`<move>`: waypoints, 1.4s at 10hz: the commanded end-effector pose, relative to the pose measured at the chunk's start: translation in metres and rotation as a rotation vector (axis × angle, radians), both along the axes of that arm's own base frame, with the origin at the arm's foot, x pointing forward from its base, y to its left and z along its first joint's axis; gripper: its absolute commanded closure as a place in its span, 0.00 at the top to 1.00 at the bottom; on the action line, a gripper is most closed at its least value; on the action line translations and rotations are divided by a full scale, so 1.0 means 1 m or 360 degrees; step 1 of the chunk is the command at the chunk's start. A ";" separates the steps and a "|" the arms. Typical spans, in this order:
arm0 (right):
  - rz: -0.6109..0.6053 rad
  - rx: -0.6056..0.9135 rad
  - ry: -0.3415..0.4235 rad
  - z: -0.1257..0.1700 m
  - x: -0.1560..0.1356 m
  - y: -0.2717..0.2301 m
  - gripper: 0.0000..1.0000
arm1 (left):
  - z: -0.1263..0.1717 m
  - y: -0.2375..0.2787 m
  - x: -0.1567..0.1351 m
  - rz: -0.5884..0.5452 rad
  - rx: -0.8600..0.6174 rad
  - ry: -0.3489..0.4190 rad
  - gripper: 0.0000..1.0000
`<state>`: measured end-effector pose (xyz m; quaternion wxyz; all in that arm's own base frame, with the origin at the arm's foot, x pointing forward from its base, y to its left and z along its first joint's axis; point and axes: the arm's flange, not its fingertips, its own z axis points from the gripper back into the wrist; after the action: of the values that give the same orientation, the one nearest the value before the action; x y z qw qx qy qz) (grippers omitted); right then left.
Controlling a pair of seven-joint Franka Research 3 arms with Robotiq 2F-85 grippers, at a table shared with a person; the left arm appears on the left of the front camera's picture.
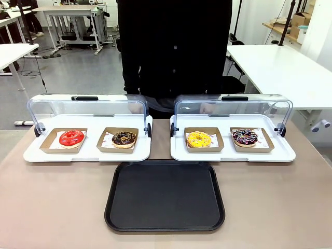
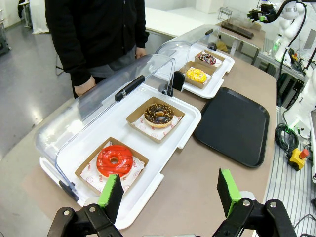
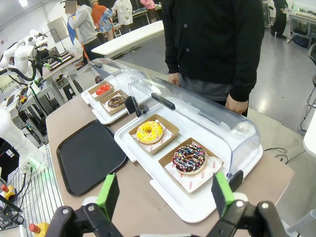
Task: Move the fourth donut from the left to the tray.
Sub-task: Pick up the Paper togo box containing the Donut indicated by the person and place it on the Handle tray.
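My right hand (image 3: 165,195) hangs with its green-padded fingers wide apart, gripping nothing. My left hand (image 2: 169,192) is likewise spread and empty. The ring donut with dark chocolate icing and pink and white streaks (image 1: 245,137) sits in its shallow brown cardboard holder (image 1: 265,144) on the right-side white display tray (image 1: 232,154), whose clear domed lid (image 1: 233,109) is rolled back. The yellow donut (image 1: 199,139) is at its nine o'clock. The large flat black plastic tray (image 1: 165,197) lies bare on the brown surface (image 1: 57,207), and the streaked donut is at about two o'clock from it.
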<state>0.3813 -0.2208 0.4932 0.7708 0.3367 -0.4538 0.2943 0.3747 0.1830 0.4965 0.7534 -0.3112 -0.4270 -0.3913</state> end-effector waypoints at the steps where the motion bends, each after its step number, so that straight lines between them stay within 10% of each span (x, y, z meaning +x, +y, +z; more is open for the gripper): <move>1: 0.0004 0.0017 -0.0066 0.001 0.002 0.001 1.00 | 0.001 0.001 0.002 -0.0014 -0.0021 -0.0046 1.00; 14: 0.0004 0.0017 -0.0066 0.001 0.002 0.001 1.00 | 0.001 0.001 0.002 -0.0014 -0.0021 -0.0046 1.00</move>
<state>0.3813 -0.2208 0.4932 0.7707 0.3367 -0.4538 0.2944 0.3747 0.1830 0.4965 0.7534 -0.3112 -0.4270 -0.3913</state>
